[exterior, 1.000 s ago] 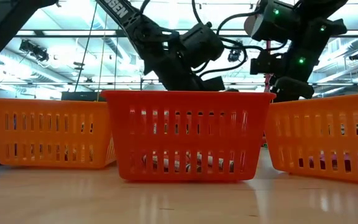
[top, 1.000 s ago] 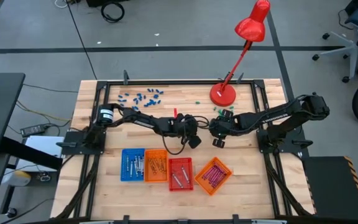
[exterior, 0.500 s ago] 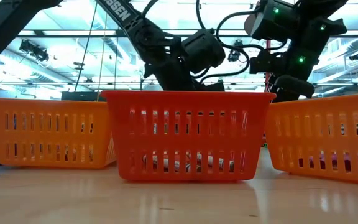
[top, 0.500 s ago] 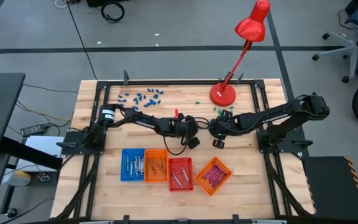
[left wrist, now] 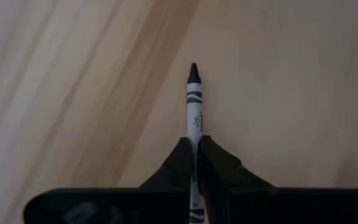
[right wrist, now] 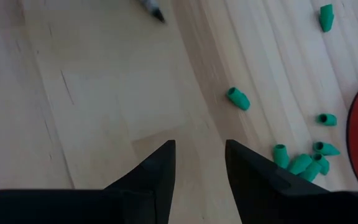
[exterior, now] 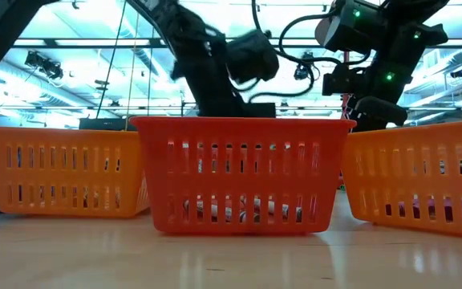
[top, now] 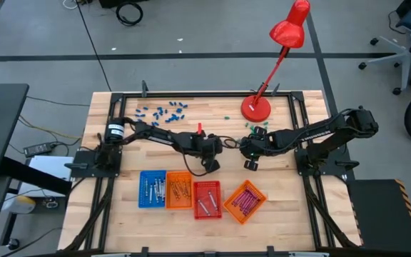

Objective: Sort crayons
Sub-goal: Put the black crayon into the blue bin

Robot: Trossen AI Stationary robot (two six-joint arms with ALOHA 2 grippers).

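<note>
My left gripper (left wrist: 195, 144) is shut on a silvery-grey crayon (left wrist: 194, 106) with a dark tip, over bare wood. In the high view it sits mid-table (top: 220, 145), just behind the row of trays. Facing it from the right, my right gripper (right wrist: 201, 146) stands open over bare wood with nothing between its fingers, also mid-table (top: 245, 148). The same crayon's dark tip (right wrist: 152, 10) shows beyond it. More crayons lie in the blue tray (top: 152, 190), orange tray (top: 178, 191), red tray (top: 206, 199) and tilted orange tray (top: 244, 201). My left gripper pinches the crayon's wrapped shaft (left wrist: 194, 132) between its two fingers, toward the blunt end. The crayon lies along the fingers, and its dark tip (left wrist: 193, 71) sticks out past them. Whether it rests on the wood or hangs clear, I cannot tell.
A red desk lamp stands on its round base (top: 255, 108) at the far right. Stubby green bits (right wrist: 300, 163) lie beside the base, near my right gripper. Stubby blue bits (top: 166, 111) are scattered at the far left. The trays stand in a row near the front edge.
My left gripper has shut on the grey crayon, and its arm has shifted a little toward the table's left edge.
</note>
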